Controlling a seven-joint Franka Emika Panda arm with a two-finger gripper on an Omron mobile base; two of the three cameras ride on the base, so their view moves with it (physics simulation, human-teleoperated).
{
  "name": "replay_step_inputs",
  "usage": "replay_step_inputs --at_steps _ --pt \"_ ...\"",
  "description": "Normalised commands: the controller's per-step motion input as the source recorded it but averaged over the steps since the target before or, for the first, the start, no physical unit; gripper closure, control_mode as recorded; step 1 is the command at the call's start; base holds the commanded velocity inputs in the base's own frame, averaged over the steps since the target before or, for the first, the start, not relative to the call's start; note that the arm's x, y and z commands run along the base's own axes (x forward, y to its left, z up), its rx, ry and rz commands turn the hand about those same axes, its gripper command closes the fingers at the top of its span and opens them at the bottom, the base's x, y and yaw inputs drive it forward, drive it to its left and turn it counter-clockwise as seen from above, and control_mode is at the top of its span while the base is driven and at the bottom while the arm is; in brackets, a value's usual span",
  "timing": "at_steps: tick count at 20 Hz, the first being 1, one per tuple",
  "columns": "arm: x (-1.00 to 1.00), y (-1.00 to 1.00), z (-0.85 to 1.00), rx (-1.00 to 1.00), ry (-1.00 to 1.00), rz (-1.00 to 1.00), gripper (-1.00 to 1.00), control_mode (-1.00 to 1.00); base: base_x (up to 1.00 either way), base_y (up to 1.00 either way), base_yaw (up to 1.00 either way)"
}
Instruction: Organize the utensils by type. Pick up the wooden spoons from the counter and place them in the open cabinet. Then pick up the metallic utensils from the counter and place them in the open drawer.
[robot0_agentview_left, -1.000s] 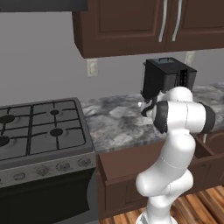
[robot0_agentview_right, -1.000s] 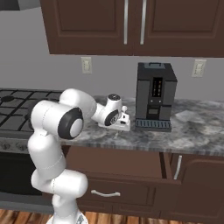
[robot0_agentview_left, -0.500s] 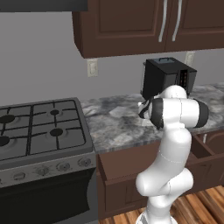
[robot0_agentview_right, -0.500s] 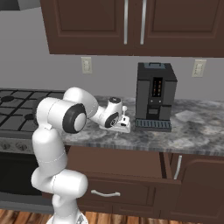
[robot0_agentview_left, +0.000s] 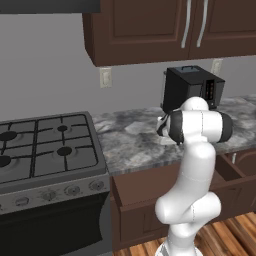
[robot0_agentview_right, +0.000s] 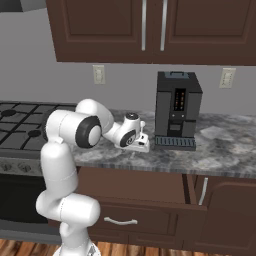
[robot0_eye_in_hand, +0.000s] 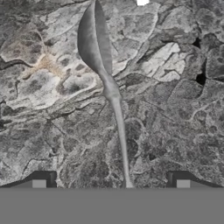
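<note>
We see the white arm bent forward over the marbled tabletop (robot0_agentview_right: 220, 150), with its hand held low just above the stone, close beside the black coffee machine (robot0_agentview_right: 176, 111) that stands at the back against the wall. Looking along the hand, we find a grey metal spoon (robot0_eye_in_hand: 105, 83) lying flat on the tabletop straight ahead: its oval bowl points away from us and its thin handle runs back toward the hand, ending between the two dark fingertips (robot0_eye_in_hand: 41, 179). The jaws are spread wide, one tip on each side of the handle, and neither touches it; they hold nothing. From the base cameras the spoon is too small and too much hidden by the arm for us to make out. To the arm's left, a black gas stove (robot0_agentview_left: 42, 145) sits level with the tabletop, well apart from the hand. Above, dark brown wall cabinets (robot0_agentview_right: 150, 27) with long silver handles hang closed. Below the tabletop edge, a dark brown drawer (robot0_agentview_left: 222, 172) stands pulled out on the arm's right side, and its shallow box shows past the arm's white body.
</note>
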Motion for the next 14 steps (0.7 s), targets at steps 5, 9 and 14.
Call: replay_step_inputs --at_steps 5,9,14 --pt "0.23 0.0 0.0 0.0 0.0 0.0 -1.0 -1.0 0.0 0.0 0.0" --pt "0.25 0.0 -0.02 0.0 0.0 0.0 -1.0 -1.0 0.0 0.0 0.0" --pt "0.13 0.0 -0.27 -0.01 0.0 0.0 -1.0 -1.0 0.0 0.0 0.0"
